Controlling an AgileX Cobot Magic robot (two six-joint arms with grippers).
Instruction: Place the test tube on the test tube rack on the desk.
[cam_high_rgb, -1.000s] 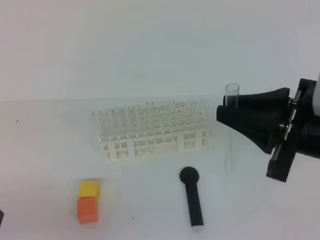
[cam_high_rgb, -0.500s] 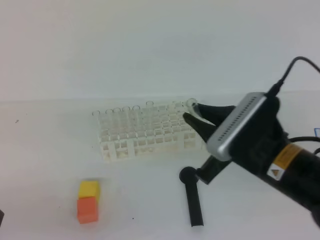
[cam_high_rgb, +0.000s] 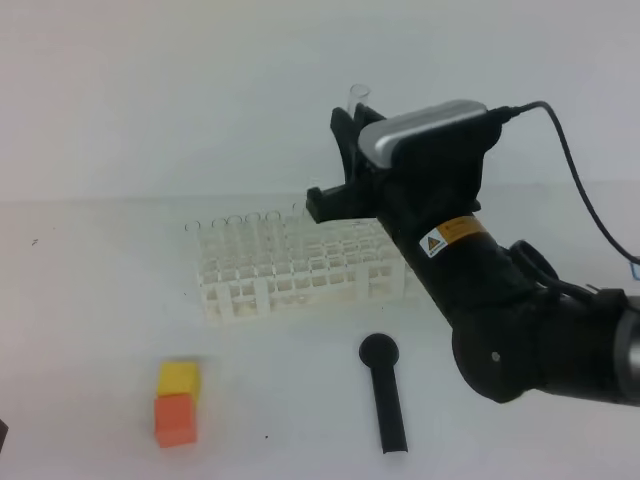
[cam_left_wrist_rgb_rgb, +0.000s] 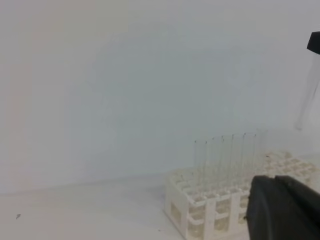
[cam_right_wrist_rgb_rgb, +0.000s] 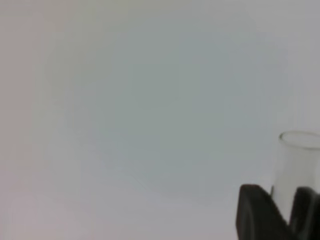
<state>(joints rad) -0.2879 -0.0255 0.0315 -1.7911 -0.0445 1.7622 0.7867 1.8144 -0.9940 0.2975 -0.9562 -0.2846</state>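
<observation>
The right claw (cam_high_rgb: 352, 125) is gripping the slim clear glass test tube (cam_high_rgb: 359, 93) upright, above the right end of the white plastic lattice rack (cam_high_rgb: 300, 265), which is standing on the plain white worktop (cam_high_rgb: 90, 300). The left claw (cam_left_wrist_rgb_rgb: 285, 210) is closed, empty.

The test tube (cam_high_rgb: 359, 95) is clear glass, upright with its open rim up, high above the white lattice rack (cam_high_rgb: 305, 265), clamped in the right gripper (cam_high_rgb: 350, 125). The rack stands on the white desk (cam_high_rgb: 90, 300), already holding several tubes along its back row.
</observation>
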